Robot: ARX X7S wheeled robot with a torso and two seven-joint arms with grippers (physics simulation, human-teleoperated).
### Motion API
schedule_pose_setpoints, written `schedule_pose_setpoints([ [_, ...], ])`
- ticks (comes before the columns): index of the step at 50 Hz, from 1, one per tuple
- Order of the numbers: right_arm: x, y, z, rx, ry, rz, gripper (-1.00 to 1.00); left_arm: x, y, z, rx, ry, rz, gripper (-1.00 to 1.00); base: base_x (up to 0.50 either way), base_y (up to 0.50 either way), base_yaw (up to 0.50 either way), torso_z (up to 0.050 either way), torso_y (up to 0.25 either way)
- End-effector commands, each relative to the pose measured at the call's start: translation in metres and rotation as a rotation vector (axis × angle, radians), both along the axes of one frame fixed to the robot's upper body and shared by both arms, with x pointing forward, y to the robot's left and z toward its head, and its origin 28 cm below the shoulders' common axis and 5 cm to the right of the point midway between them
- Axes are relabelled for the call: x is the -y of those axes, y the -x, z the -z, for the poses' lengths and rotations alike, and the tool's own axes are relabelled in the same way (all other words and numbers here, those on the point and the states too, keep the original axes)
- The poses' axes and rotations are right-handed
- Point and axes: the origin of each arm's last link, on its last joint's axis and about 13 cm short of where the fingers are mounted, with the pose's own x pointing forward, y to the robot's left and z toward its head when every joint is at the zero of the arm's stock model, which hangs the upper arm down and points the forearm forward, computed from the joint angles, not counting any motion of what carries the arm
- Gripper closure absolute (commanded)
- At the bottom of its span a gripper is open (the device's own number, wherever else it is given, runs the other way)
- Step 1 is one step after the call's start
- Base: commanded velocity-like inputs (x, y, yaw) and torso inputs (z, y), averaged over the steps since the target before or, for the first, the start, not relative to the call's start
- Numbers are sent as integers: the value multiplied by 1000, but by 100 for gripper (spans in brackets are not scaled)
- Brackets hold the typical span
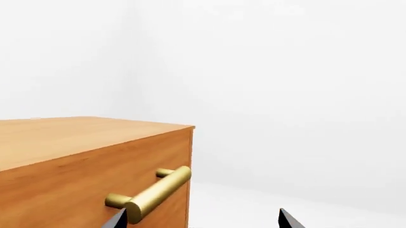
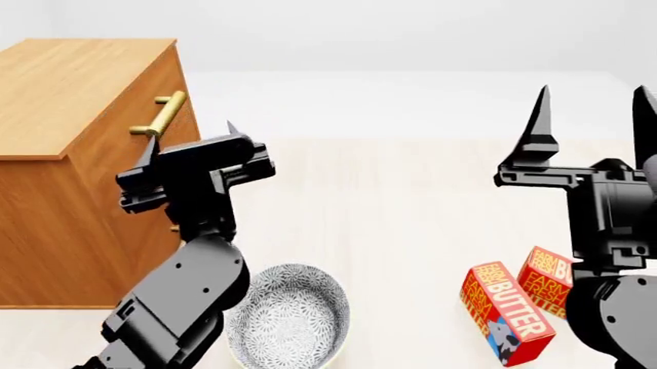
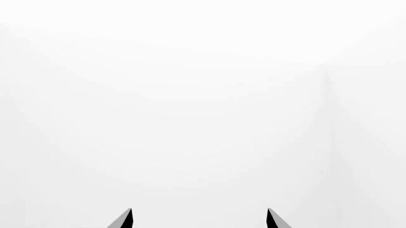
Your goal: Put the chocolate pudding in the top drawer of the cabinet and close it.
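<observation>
The light wooden cabinet (image 2: pixel 72 84) stands at the left. Its top drawer (image 2: pixel 154 173) looks shut, and the brass bar handle (image 2: pixel 159 114) sticks out of its front. My left gripper (image 2: pixel 193 134) is open, held up just in front of that handle. In the left wrist view the handle (image 1: pixel 152 192) lies between the two fingertips, close to the left one. Off to the right, my right gripper (image 2: pixel 593 92) is raised and open with nothing in it; the right wrist view shows the right gripper (image 3: pixel 198 219) against white only. The chocolate pudding is out of view.
A patterned grey bowl (image 2: pixel 289 319) sits on the pale floor below my left arm. Two red-orange butter boxes (image 2: pixel 503 311) (image 2: pixel 544 280) lie under my right arm. White walls stand behind.
</observation>
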Motion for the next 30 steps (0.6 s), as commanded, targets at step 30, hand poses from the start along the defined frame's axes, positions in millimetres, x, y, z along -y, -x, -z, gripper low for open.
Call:
schedule_pose_setpoints([
  [30, -10, -4, 1, -7, 21, -62, -100, 2, 43, -11, 191, -128, 306, -100, 0, 0, 0, 0, 0],
])
